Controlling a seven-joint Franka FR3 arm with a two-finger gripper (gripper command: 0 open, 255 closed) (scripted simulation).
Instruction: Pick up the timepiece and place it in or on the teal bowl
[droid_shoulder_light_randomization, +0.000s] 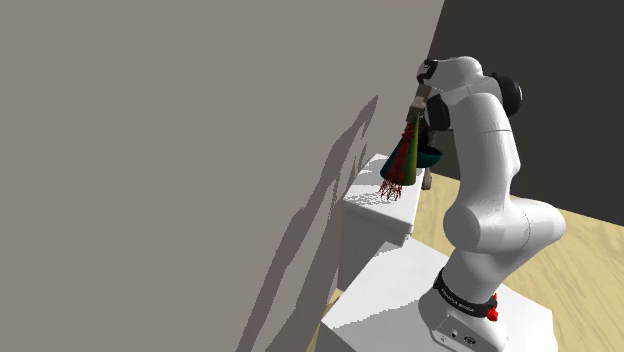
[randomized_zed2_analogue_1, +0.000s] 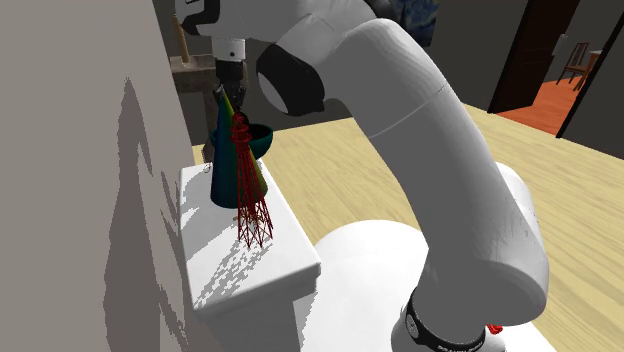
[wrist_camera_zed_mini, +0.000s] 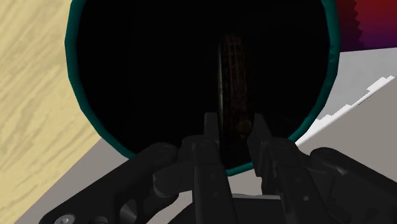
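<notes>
Bowl (wrist_camera_zed_mini: 71, 76): teal rim, smooth; inside reads flat black, matt. Watch (wrist_camera_zed_mini: 230, 83): dark, with a brownish cross-hatched band that looks rough; material unclear. Gripper (wrist_camera_zed_mini: 235, 124): black, matt, plastic-looking. Arm (droid_shoulder_light_randomization: 490, 150): white shell, smooth, glossy. Floor (wrist_camera_zed_mini: 32, 95): pale wood, visible grain. Table (randomized_zed2_analogue_1: 230, 270): white, smooth, matt. Wall (droid_shoulder_light_randomization: 150, 150): plain grey, matt. Small tower (randomized_zed2_analogue_1: 252, 215): thin red lattice, wire-like.

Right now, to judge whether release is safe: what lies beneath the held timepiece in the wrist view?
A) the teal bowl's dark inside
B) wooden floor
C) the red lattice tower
A: the rim of the teal bowl rings the timepiece clasped in the gripper.
</notes>
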